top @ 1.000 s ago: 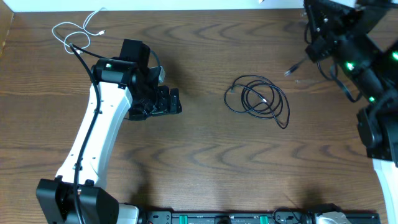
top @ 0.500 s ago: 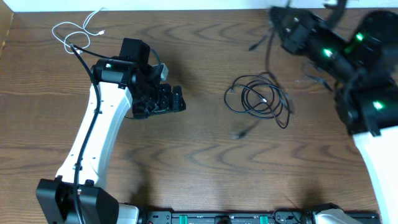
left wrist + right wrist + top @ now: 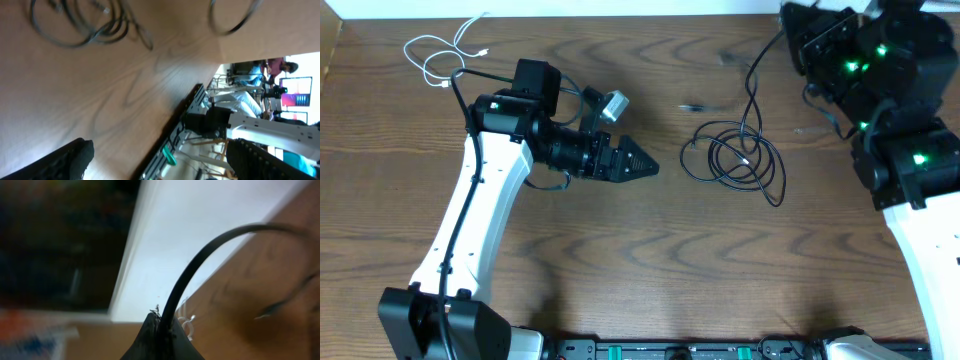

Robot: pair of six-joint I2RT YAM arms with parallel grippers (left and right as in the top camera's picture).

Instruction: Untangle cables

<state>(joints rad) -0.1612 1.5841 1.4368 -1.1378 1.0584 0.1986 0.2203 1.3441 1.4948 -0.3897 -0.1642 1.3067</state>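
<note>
Table: brown wood (image 3: 650, 270), flat and smooth, with wavy grain lines.
Edges: a white strip (image 3: 620, 8) runs past the far edge; a black rail (image 3: 670, 351) with green bits runs along the near edge.
Open room: a wide bare stretch of wood lies along the near edge between the two arms, and there is a smaller bare gap in the middle.
White cable: the white cable (image 3: 435, 50) is thin and lies in loose loops at the far left corner, well apart from the others.
Black cables: the black cables (image 3: 740, 160) are thin and lie in a round coil right of the middle, nearer the far edge. One climbs from the coil toward the far right corner.
Plug end: a small dark plug (image 3: 693, 105) shows between the coil and the far edge. It is blurred, so I cannot tell if it touches the table.
Left arm: the left arm (image 3: 470, 230) is white with a black tip. It reaches from the near left corner, and its tip is near the coil, not touching.
Left jaws: wide apart, with nothing between them.
Right arm: the right arm (image 3: 910, 170) is black with green lights and stands by the right edge.
Right jaws: pinched tight on one of the black cables, which curves away in a bow.
</note>
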